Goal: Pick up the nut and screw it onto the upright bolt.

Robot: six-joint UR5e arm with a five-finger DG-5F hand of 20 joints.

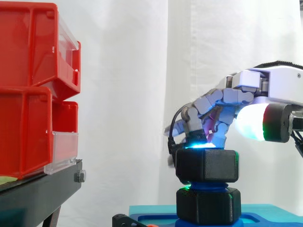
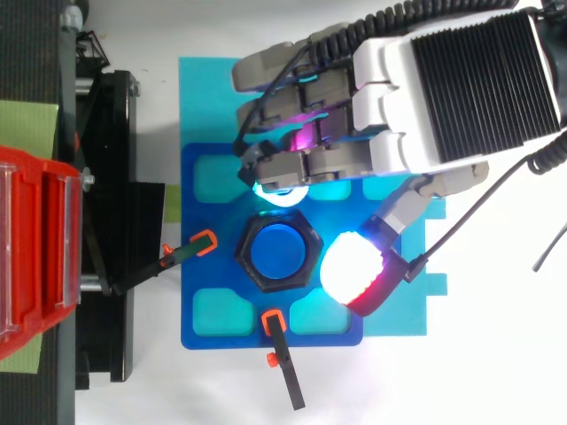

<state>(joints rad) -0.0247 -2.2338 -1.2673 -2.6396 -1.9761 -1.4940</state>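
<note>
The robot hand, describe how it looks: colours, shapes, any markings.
The hand has a white shell on its back with a black ribbed panel set into it. Its fingers are built of blocky grey segments. They end in thick glowing pads: one fingertip pad shines cyan-white, and the rounded thumb pad glows white with a red band beside a dark cap.

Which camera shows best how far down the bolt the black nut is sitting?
The side view. It shows the black nut side-on, with a short band of the blue bolt bare between it and a black block below. The top view gives the nut's hexagonal outline around the bolt's blue top, not its height.
</note>
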